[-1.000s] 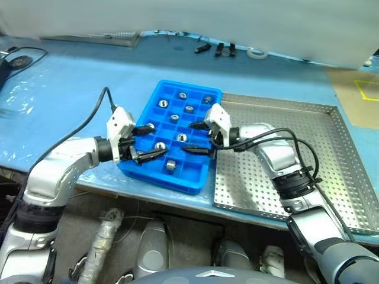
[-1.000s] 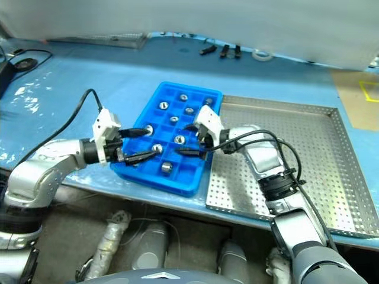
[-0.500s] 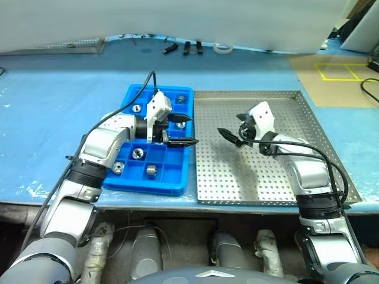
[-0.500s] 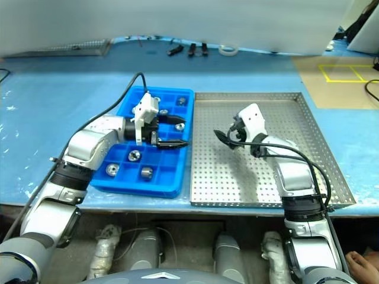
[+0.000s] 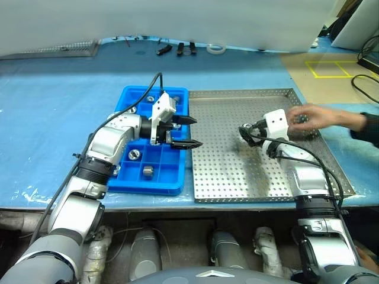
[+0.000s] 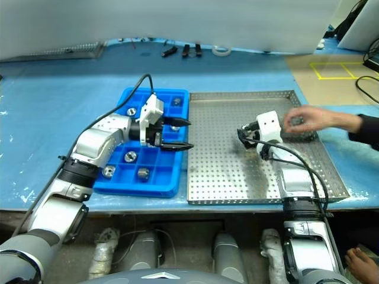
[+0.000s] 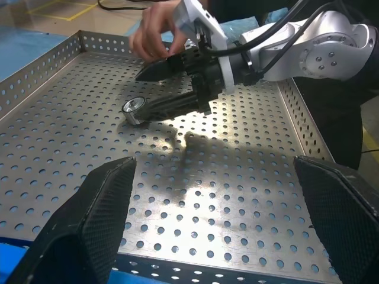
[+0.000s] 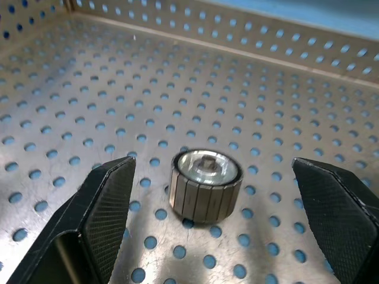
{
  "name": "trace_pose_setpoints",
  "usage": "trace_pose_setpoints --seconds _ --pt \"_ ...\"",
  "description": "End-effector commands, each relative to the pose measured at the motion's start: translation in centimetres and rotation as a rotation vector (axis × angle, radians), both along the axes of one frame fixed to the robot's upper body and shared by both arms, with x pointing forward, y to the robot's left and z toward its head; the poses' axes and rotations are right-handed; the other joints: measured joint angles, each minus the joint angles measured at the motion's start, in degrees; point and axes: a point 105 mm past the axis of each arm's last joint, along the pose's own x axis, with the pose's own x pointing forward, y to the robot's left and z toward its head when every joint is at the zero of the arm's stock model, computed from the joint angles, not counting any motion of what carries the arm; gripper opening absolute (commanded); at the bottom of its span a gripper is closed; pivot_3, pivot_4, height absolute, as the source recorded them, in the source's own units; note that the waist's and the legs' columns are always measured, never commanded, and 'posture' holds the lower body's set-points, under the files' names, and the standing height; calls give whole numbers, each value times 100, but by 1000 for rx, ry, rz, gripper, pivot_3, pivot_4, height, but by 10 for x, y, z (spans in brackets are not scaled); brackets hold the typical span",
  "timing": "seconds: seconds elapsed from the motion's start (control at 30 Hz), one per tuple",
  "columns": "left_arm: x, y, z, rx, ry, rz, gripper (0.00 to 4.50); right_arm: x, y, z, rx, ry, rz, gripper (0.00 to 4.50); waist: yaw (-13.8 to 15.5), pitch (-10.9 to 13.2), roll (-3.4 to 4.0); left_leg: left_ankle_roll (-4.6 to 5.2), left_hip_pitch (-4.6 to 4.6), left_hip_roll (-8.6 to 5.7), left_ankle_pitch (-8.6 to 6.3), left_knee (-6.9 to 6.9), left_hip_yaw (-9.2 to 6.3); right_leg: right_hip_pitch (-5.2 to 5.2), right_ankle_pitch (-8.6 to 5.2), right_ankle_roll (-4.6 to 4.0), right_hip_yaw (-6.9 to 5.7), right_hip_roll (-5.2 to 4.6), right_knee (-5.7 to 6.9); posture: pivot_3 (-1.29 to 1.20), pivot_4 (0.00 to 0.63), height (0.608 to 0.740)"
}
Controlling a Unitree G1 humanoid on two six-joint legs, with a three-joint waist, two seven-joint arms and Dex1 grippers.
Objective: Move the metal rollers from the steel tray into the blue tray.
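Surface (image 5: 53,112): blue covering, carrying two trays side by side, edges close together.

Blue tray (image 5: 127,178): gridded plastic, on the robot's left of the pair. Several metal rollers sit singly in its compartments, among them one (image 5: 135,154) in the middle rows and one (image 5: 147,171) near the front edge.

Steel tray (image 5: 231,177): perforated floor, low rim, on the robot's right. One roller (image 8: 205,186) stands upright on the perforated floor, dark centre hole facing up.

Left gripper (image 5: 190,131): fingers spread wide, empty, pointing toward the steel tray, hanging over the blue tray's inner edge.

Right gripper (image 8: 219,225): fingers spread wide, low over the steel tray, the upright roller lying between them, not touched. In the left wrist view the roller (image 7: 134,110) sits just at the tip of the lower finger.

Person's hand (image 5: 311,116): reaching in from the robot's right over the steel tray's far right part, just beyond the right gripper.

White tape ring (image 5: 215,48) and small dark items (image 5: 176,48): at the surface's far edge.
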Motion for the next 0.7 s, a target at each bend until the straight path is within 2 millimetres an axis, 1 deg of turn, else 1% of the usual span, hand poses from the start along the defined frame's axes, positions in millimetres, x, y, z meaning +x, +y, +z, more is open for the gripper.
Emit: trace_pose_setpoints --seconds 0.03,0.13,0.3,0.43,0.6,0.7 --pt "-3 4 9 -11 -49 9 4500 10 -1 11 -14 -55 -25 4476 3 0 0 0 0 0 0 0 0 0 0 0 0 0 0 -143 150 740" --pt "-5 6 7 -10 -48 17 4500 13 -2 7 -14 -45 -33 4476 31 0 0 1 -1 -2 0 -1 0 0 0 0 -2 -1 0 -129 150 740" --pt "-8 10 6 -9 -45 30 4500 13 3 16 6 -75 -13 4476 43 0 0 4 -2 -4 -1 -2 -1 2 0 0 -4 -1 -3 -121 150 740" --pt "-8 9 5 -7 -42 30 4500 10 5 11 9 -64 2 4476 29 0 0 3 -1 -3 -1 -2 -1 2 -1 -1 -4 -1 -2 -126 150 740" --pt "-8 8 7 -3 -40 25 4500 8 8 15 25 -78 19 4476 23 0 0 3 0 -2 -1 -4 0 2 -1 -1 -4 -1 -4 -136 150 740" --pt "-9 6 7 -3 -39 21 4500 5 7 13 26 -73 14 4476 21 0 0 3 -1 -2 -1 -6 0 2 -1 -1 -4 -1 -6 -140 150 740"
